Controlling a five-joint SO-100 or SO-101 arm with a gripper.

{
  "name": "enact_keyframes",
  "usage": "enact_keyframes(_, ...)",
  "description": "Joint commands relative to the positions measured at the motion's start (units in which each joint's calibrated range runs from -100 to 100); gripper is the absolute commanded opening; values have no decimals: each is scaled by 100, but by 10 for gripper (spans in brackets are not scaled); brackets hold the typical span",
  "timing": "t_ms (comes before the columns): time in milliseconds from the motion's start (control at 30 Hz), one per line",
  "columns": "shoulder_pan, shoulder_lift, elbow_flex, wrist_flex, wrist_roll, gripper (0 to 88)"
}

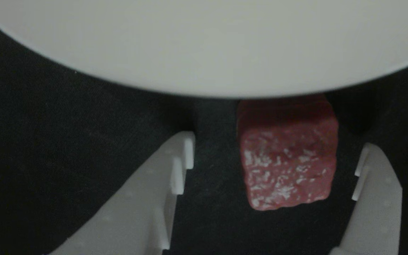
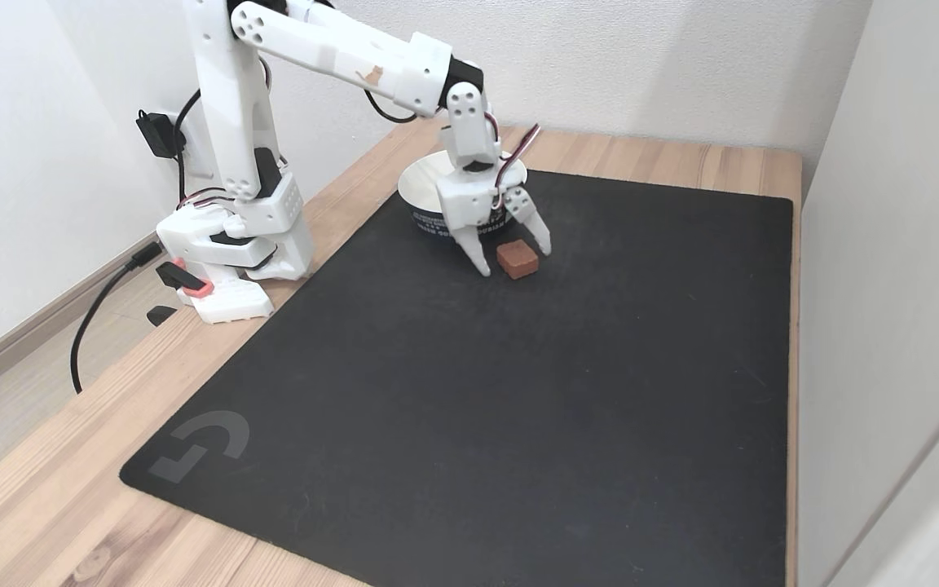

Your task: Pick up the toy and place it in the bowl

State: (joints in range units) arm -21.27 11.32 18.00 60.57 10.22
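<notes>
The toy (image 1: 288,166), a red-pink cube with white speckles, lies on the black mat (image 2: 478,391) just in front of the bowl (image 2: 430,181). In the other view the bowl's white rim (image 1: 204,46) fills the top, and the cube sits right under it. My gripper (image 2: 514,257) is lowered over the cube with its white fingers spread on either side of it. The gripper (image 1: 275,156) is open; the cube sits nearer the right finger (image 1: 377,184), with a wider gap to the left finger (image 1: 168,177). Neither finger touches the cube.
The arm's white base (image 2: 229,244) stands on the wooden table (image 2: 21,497) at the mat's left edge, with cables beside it. White walls close the back and right sides. The mat stretches bare toward the front.
</notes>
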Motion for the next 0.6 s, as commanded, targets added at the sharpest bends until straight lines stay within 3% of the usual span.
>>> enact_keyframes(0,48,72,-128,-71,32,309)
enact_keyframes(233,48,72,-128,-71,32,300)
enact_keyframes(333,48,72,-128,-71,1,189)
enact_keyframes(400,48,72,-128,-71,-4,51)
enact_keyframes(567,48,72,-128,-71,-4,30)
